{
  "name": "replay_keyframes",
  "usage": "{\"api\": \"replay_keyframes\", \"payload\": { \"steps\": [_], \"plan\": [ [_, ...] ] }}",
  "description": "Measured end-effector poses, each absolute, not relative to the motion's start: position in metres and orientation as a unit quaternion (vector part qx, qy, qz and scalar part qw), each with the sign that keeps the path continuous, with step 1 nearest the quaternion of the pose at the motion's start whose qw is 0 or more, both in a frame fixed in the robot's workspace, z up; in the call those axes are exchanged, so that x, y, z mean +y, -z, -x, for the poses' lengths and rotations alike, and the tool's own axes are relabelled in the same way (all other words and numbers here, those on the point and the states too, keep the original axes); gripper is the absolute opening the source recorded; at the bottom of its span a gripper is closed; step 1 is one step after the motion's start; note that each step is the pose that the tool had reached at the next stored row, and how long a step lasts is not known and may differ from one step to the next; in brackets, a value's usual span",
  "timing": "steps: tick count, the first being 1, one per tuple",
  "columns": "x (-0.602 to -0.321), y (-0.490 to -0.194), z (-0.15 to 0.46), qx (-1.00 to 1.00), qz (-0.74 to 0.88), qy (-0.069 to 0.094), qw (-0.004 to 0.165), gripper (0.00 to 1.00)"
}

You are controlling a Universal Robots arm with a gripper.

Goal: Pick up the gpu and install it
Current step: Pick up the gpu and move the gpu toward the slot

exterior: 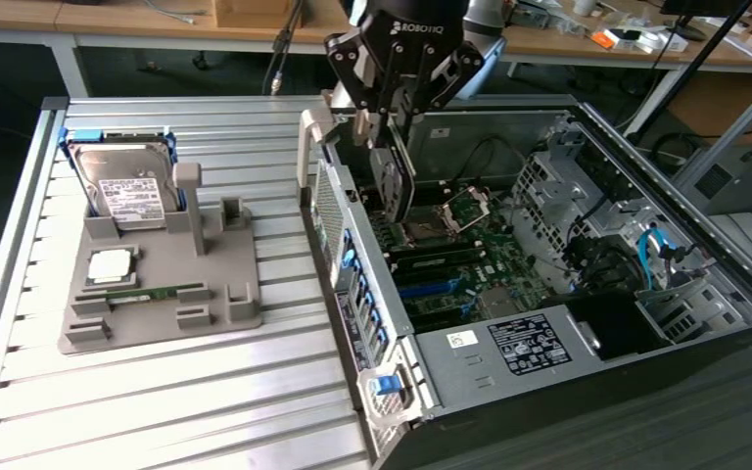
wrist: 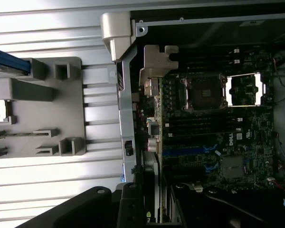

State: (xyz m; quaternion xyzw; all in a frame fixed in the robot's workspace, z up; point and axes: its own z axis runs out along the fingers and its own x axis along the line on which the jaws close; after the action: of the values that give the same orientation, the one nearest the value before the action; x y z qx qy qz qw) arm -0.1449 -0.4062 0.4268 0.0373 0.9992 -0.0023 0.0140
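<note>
The claw [exterior: 387, 132] holds the gpu [exterior: 394, 188] above the motherboard [exterior: 461, 269] in the case [exterior: 474, 370].

Soft, even light from overhead washes the ribbed tabletop [exterior: 154, 392], and the metal throws it back in white bands of glare, harshest in the wrist view. Inside the computer case [exterior: 328, 211] it's dimmer, with shadow pooling against the walls. Up close, the gripper [wrist: 154, 209] is a near-black shape.

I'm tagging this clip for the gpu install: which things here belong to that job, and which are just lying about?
In the job:
- gpu, held in the hand over the case
- open case
- motherboard

Lying about:
- hard drive
- chip
- memory stick
- gray holder they sit on
</note>
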Motion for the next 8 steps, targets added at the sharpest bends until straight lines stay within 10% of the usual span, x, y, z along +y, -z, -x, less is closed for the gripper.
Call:
{"api": "replay_keyframes", "payload": {
  "steps": [8],
  "plan": [
    [-0.4064,-0.4268,0.1386,0.999,-0.037,0.003,0.014,0.27]
  ]
}}
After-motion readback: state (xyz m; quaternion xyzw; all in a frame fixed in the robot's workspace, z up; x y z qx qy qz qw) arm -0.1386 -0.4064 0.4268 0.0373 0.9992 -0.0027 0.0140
